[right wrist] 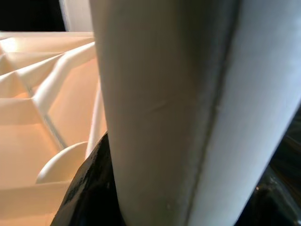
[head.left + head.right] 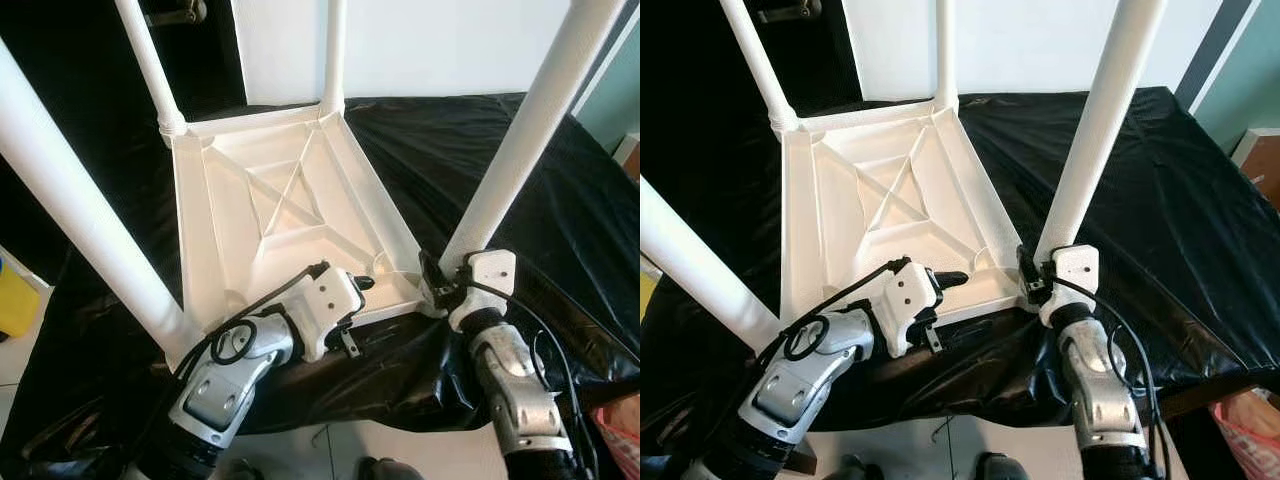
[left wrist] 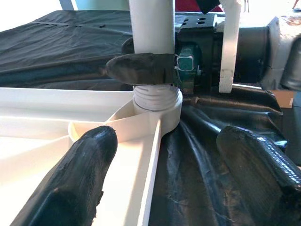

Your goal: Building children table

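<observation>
Nearest, at about 7 o'clock in the head views, the left gripper (image 2: 362, 284) reaches over the near rim of the upturned white tabletop (image 2: 290, 210); in its wrist view its two black fingers (image 3: 70, 179) stand wide apart, one over the ribbed underside, the other over the black cloth (image 2: 540, 200), gripping nothing. At about 5 o'clock the right gripper (image 2: 432, 272) is closed around the near-right leg (image 2: 525, 130) just above its threaded socket at the tabletop's corner; the left wrist view shows one black finger wrapped across that leg. The tabletop lies underside up on the black cloth covering the work surface, cross-braced ribs facing up. A near-left leg (image 2: 80, 210) rises toward 10 o'clock. Farther off, toward 12 o'clock, two more legs (image 2: 335, 55) stand in the far corners before a white wall (image 2: 440, 45)
</observation>
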Available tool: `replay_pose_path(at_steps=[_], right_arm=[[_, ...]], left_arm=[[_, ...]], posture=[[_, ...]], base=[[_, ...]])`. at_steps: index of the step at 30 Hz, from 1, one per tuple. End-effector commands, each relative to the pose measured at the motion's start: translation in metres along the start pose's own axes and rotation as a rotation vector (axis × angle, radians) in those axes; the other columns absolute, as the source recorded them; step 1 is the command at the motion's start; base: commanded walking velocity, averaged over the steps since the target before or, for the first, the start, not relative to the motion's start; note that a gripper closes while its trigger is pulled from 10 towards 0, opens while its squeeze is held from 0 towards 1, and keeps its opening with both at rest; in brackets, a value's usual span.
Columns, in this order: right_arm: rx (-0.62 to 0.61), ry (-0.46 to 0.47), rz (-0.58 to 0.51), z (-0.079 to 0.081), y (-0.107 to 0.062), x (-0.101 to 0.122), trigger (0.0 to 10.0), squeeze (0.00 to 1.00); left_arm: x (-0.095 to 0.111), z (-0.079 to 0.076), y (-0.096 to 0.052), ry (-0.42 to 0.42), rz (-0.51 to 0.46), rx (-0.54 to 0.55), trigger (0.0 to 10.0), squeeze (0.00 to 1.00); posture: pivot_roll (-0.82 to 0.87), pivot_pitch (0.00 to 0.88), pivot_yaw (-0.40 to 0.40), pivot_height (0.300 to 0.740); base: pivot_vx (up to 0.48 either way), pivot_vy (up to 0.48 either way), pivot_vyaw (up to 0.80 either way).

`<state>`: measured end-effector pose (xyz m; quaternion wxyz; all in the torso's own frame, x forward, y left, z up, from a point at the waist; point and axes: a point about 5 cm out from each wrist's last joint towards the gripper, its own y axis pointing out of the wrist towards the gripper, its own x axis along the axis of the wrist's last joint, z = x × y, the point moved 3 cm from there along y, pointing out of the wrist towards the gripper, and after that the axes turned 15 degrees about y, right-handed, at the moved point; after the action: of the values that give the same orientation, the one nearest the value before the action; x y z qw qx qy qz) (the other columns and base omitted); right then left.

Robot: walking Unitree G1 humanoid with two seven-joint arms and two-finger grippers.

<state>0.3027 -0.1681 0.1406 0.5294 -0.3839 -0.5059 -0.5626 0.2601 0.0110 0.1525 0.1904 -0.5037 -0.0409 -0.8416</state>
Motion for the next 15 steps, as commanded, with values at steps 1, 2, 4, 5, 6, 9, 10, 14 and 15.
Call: replay_pose_path(at_steps=[1,2,4,5,6,9,10,14,15], right_arm=[[-0.038,-0.005,0.063,-0.005,-0.006,-0.014,10.0,0.00],[-0.059,0.000,0.057,-0.002,-0.007,-0.014,10.0,0.00],[-0.091,0.001,0.047,-0.001,-0.008,-0.014,10.0,0.00],[-0.091,0.001,0.047,-0.001,-0.008,-0.014,10.0,0.00],[-0.123,0.005,0.044,0.000,-0.008,-0.015,10.0,0.00],[-0.196,0.025,0.038,0.001,-0.009,-0.016,10.0,0.00],[-0.214,0.035,0.036,0.004,-0.009,-0.016,10.0,0.00],[-0.222,0.042,0.033,0.010,-0.009,-0.016,10.0,0.00],[-0.215,0.043,0.029,0.011,-0.009,-0.015,10.0,0.00]], left_arm=[[0.000,-0.003,0.000,-0.001,-0.001,-0.004,10.0,0.00],[0.000,-0.002,-0.001,0.000,0.000,-0.004,10.0,0.00],[0.000,-0.002,-0.001,0.001,0.001,-0.005,10.0,0.00],[0.000,-0.002,-0.001,0.001,0.001,-0.005,10.0,0.00],[0.000,-0.003,0.000,0.001,0.000,-0.005,10.0,0.00],[0.000,-0.002,0.000,0.002,0.001,-0.004,10.0,0.00],[0.001,-0.002,0.000,0.002,0.000,-0.002,10.0,0.00],[0.001,-0.002,0.000,0.001,0.000,0.000,10.0,0.00],[0.001,-0.002,0.000,0.001,-0.001,-0.001,10.0,0.00]], posture=[[-0.11,0.108,0.023,0.740],[-0.11,0.108,0.023,0.740],[-0.11,0.108,0.022,0.740],[-0.11,0.108,0.022,0.740],[-0.11,0.107,0.022,0.740],[-0.11,0.107,0.017,0.740],[-0.10,0.107,0.017,0.740],[-0.10,0.108,0.019,0.740],[-0.10,0.109,0.020,0.740]], base=[[0.000,0.000,0.00],[0.000,0.000,0.00],[0.000,0.000,0.00],[0.000,0.000,0.00],[0.000,0.000,0.00],[0.000,0.000,0.00],[0.000,0.000,0.00],[0.000,0.000,0.00],[0.000,0.000,0.00]])
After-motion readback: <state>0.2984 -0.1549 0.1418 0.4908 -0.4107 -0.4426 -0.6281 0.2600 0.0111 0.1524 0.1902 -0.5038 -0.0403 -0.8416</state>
